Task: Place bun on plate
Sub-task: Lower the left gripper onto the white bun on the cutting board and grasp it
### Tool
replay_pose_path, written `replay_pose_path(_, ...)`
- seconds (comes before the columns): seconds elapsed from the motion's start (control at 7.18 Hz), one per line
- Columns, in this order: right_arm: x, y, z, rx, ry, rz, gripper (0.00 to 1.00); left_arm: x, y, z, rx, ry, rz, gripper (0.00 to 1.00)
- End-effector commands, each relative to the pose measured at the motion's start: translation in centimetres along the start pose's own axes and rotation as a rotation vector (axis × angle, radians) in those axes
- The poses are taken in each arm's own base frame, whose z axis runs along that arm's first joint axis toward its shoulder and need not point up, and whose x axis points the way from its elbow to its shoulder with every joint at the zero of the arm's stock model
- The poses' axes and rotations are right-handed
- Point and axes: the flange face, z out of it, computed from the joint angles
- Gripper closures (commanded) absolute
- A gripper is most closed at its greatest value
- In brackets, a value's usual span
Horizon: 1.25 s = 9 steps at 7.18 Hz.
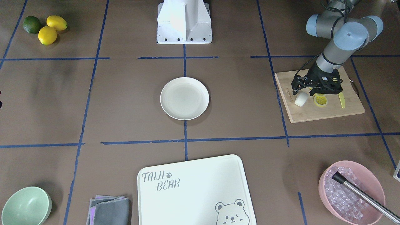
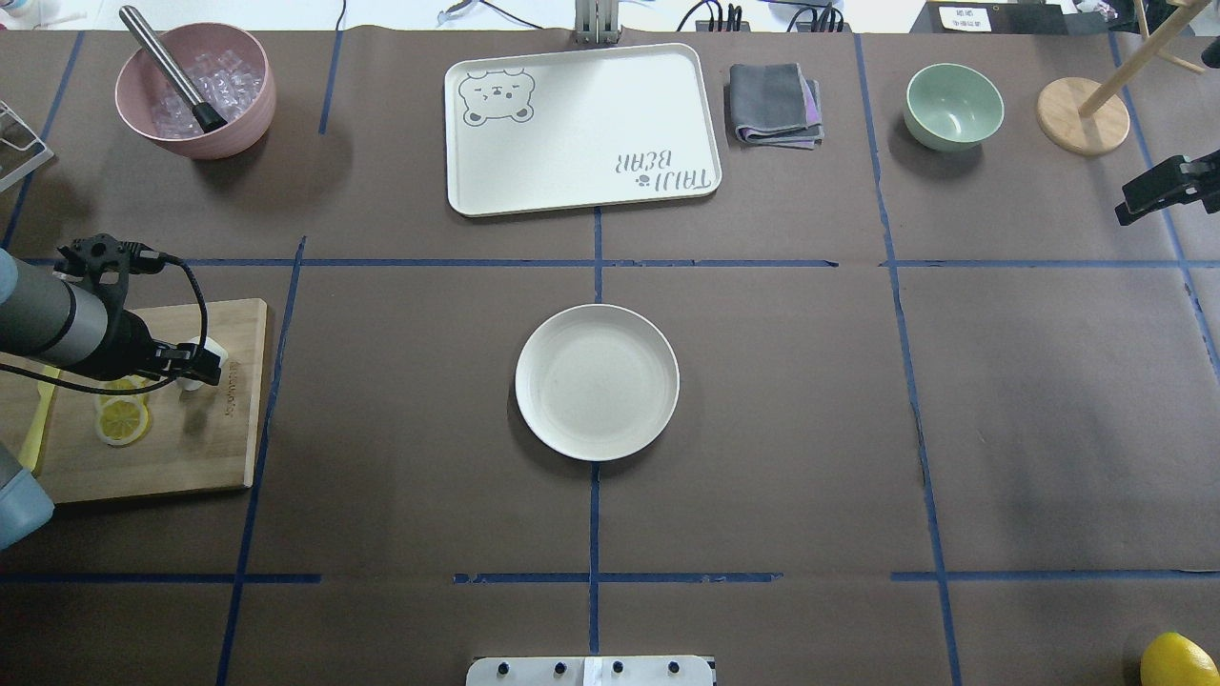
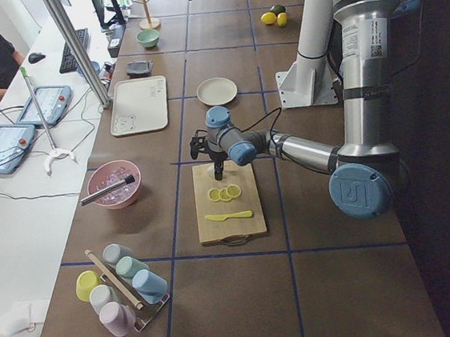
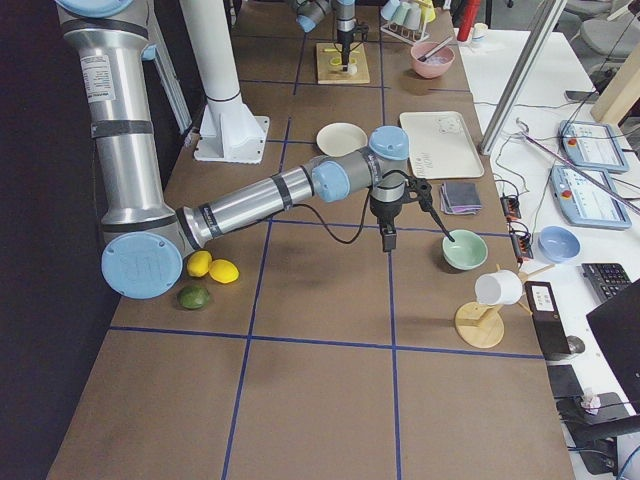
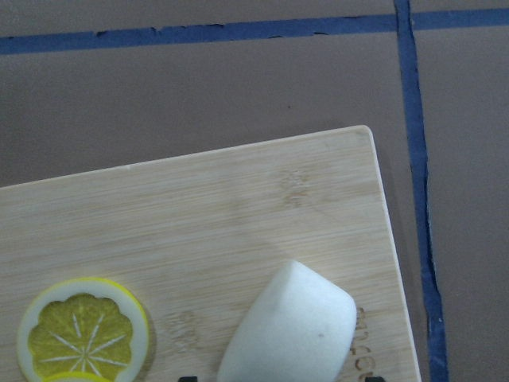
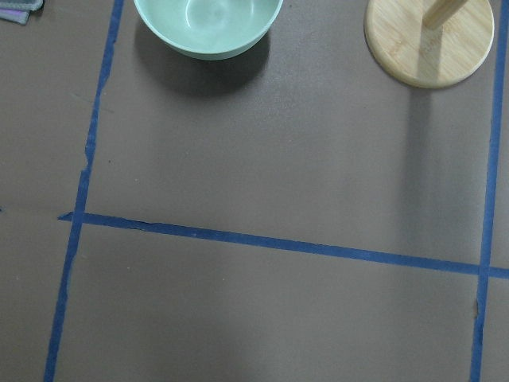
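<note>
Showing the left end effector [image 1: 303, 92] poised low over the bun [image 1: 301, 99], which lies on a wooden board [image 1: 328, 112] at the robot's left end of the surface [image 1: 243, 103]. The jaws are seen held wide, one to either side of the bun. In the left wrist view a narrow gap is visible between each of them and the bun, so no grip can be made out. The bun is seen lying tilted, close to the board edge that faces the plate [image 1: 184, 98]. Lemon slices [image 1: 320, 100] are placed just beside it on the side away from the plate, and a yellow knife [image 1: 341, 100] lies beyond those. The plate is set at the middle of the surface, well apart from the board. The right end effector [image 2: 1158, 191] is held above the robot's right end of the surface, near a green bowl [image 2: 953, 105] and a wooden stand [image 2: 1082, 116]; its jaws are wide open. Along the operators' side are ranged a pink bowl [image 1: 375, 184] of ice with a metal tool [image 1: 362, 195] in it, a white tray [image 1: 193, 184] printed with a bear, and a folded cloth [image 1: 109, 209]. Two lemons [image 1: 51, 29] and a lime [image 1: 32, 24] are grouped on the robot's side, at its right.
</note>
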Motion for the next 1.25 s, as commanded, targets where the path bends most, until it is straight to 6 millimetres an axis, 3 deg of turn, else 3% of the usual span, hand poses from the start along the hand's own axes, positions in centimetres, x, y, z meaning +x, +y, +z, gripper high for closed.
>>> replay_pose_path(0.0, 0.17, 0.16, 0.12, -0.003, 0.001, 0.002, 0.0, 0.24, -0.55, 0.76, -0.005, -0.007, 0.002, 0.23)
replay_pose_path(0.28, 0.35, 0.12, 0.08, -0.001, 0.003, 0.002, 0.0, 0.3, -0.71, 0.9, -0.003, -0.006, 0.003, 0.24)
replay_pose_path(1.11, 0.87, 0.49, 0.04, -0.004, -0.006, 0.012, 0.0, 0.25, -1.15, 0.59, 0.047, -0.03, -0.006, 0.81)
